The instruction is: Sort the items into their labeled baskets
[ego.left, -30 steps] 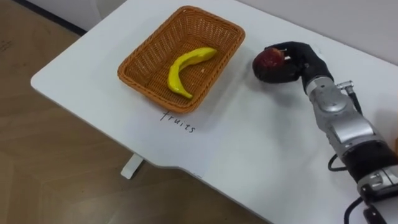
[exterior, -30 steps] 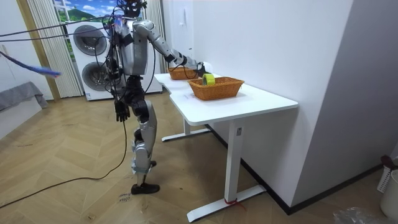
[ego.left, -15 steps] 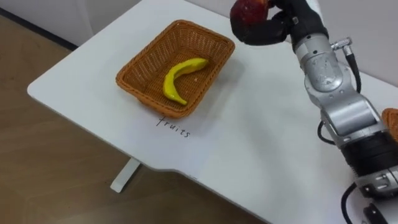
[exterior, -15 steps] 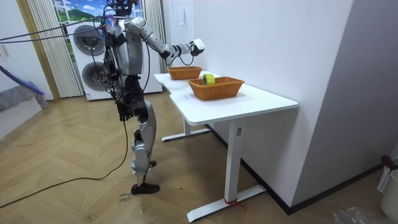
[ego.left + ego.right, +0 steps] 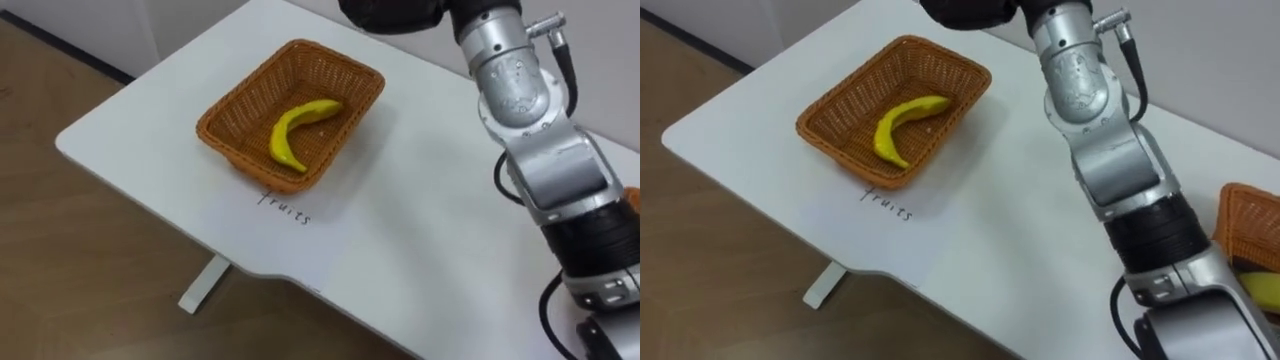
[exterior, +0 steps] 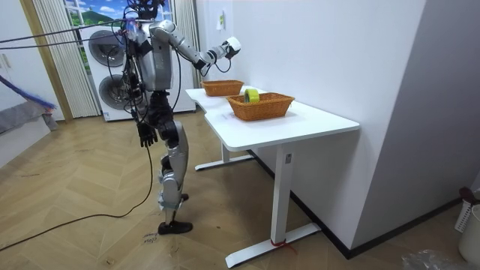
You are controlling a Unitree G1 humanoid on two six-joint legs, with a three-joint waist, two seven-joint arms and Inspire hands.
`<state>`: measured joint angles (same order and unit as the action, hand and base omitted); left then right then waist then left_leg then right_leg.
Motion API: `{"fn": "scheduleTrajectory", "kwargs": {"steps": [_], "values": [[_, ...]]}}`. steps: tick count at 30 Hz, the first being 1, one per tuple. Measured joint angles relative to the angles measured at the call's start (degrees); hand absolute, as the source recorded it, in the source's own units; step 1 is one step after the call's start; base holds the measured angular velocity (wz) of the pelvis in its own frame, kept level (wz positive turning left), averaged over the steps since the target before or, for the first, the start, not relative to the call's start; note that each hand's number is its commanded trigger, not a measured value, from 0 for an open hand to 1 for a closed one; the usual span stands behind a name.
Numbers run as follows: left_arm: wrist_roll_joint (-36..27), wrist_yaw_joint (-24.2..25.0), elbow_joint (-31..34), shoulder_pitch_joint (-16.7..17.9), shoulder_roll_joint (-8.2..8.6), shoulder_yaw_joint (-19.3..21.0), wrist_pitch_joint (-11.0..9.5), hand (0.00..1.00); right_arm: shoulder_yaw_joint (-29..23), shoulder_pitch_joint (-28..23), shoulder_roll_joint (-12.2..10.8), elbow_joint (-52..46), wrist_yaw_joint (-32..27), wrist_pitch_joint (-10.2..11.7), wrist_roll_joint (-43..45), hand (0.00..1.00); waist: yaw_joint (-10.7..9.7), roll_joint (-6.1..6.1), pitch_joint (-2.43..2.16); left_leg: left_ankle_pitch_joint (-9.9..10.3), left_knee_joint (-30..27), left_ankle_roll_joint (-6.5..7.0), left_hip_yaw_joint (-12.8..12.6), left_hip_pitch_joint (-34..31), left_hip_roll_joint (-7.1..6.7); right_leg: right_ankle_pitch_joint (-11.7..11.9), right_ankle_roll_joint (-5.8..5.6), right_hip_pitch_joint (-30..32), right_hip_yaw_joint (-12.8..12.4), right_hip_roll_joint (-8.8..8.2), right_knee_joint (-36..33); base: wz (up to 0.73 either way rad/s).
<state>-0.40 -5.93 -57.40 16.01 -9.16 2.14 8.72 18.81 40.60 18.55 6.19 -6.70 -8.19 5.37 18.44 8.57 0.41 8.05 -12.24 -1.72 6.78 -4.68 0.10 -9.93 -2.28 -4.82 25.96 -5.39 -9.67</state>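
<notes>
A yellow banana (image 5: pixel 294 128) lies in the brown wicker fruit basket (image 5: pixel 232 110) on the white table (image 5: pixel 430 220), behind a handwritten label (image 5: pixel 285 208). My right arm reaches up over the table's far side. Its black right hand (image 5: pixel 392 12) is at the top edge of the left eye view, above and just beyond the basket's far right corner. In the room view the right hand (image 6: pixel 229 46) is held high above the far basket (image 6: pixel 223 88). My left hand (image 6: pixel 144 133) hangs relaxed at my side.
A second wicker basket (image 5: pixel 1250 225) stands at the table's right with something yellow (image 5: pixel 1262 290) in it; in the room view this nearer basket (image 6: pixel 260 106) holds a yellow-green roll (image 6: pixel 251 95). The table's left edge drops to the wooden floor (image 5: pixel 90 270). I stand at the table's long front side.
My right hand, shut on a red apple half a second ago, has risen higher and moved left, towards the fruit basket's far end. The apple has passed beyond the top edge of the eye view.
</notes>
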Motion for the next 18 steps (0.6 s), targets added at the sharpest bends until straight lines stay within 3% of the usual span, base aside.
{"fn": "scheduleTrajectory", "kwargs": {"steps": [6,9,14,16,18], "values": [[0.0,-0.08,0.66,-0.32,-0.37,0.0,0.88,0.0,6.64,0.01,-1.24,2.55,3.35,-1.67,-0.5,1.0,2.12,1.06,0.46,0.01,0.49,-0.03,0.53,-0.16,-0.1,-0.2,-0.33,-0.13,0.37,0.0,0.03,0.04],[0.03,-0.08,0.67,-0.33,-0.51,0.01,1.16,0.0,7.12,0.01,-3.46,4.38,4.89,-2.54,-0.34,1.0,3.31,1.54,0.46,0.0,0.47,-0.02,0.79,-0.3,-0.13,-0.2,-0.33,-0.04,0.85,-0.01,0.06,0.06],[0.0,-0.08,0.49,-0.19,-0.53,-0.07,1.3,0.0,7.12,0.03,-3.96,6.09,5.67,-3.11,-0.31,1.0,4.15,1.79,0.53,-0.01,0.22,-0.01,1.83,-0.52,-0.41,-0.21,-0.34,-0.29,1.15,-0.07,0.11,0.12],[0.0,-0.08,0.54,-0.18,-0.53,-0.06,1.3,0.0,7.12,0.05,-4.31,7.7,5.78,-3.12,-0.23,1.0,4.15,1.9,0.7,-0.01,0.15,-0.01,2.05,-0.64,-0.51,-0.29,-0.48,-0.3,1.15,-0.13,0.11,0.08],[-0.04,-0.08,0.53,-0.28,-0.55,-0.06,1.26,0.0,7.11,0.05,-4.59,9.65,6.3,-3.11,-0.15,1.0,4.08,2.07,1.2,0.0,0.07,-0.01,2.27,-0.86,-0.61,-0.36,-0.58,-0.25,1.15,-0.15,0.12,0.04]]}}
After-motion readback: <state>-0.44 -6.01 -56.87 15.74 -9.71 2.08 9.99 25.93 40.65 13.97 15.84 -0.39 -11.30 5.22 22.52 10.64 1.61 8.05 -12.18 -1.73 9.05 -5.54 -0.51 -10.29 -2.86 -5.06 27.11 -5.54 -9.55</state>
